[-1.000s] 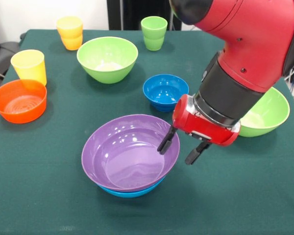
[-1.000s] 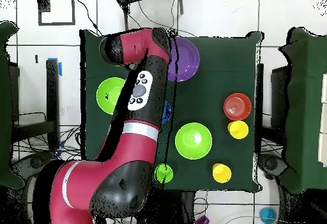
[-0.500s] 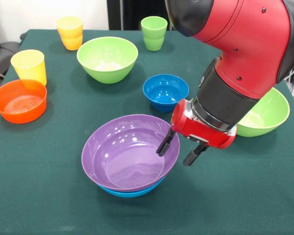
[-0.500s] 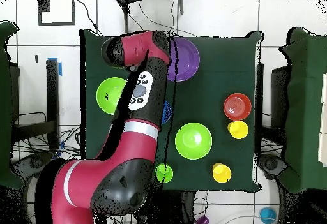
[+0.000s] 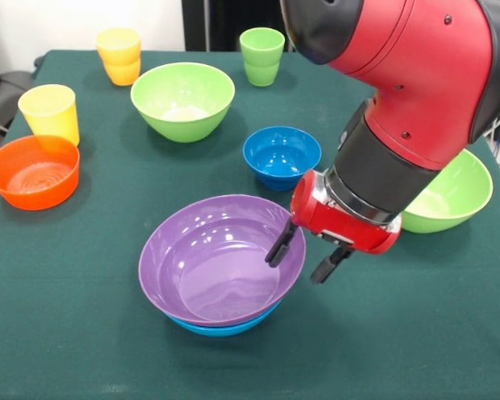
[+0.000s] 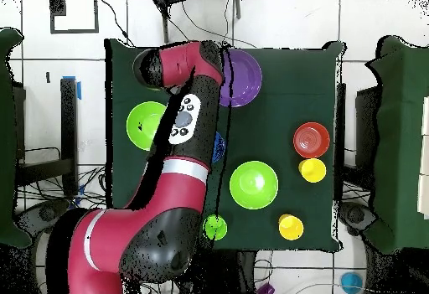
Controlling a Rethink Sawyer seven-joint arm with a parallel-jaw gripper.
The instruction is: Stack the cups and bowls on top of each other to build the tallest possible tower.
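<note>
My gripper [image 5: 298, 257] hangs with its jaws apart astride the right rim of the purple bowl [image 5: 212, 262], which sits nested in a large blue bowl [image 5: 225, 327] near the table's front edge. If I lift carelessly, I judge the rim could snag and tip the pair. The purple bowl faces mouth up; being round, it has no long axis.
</note>
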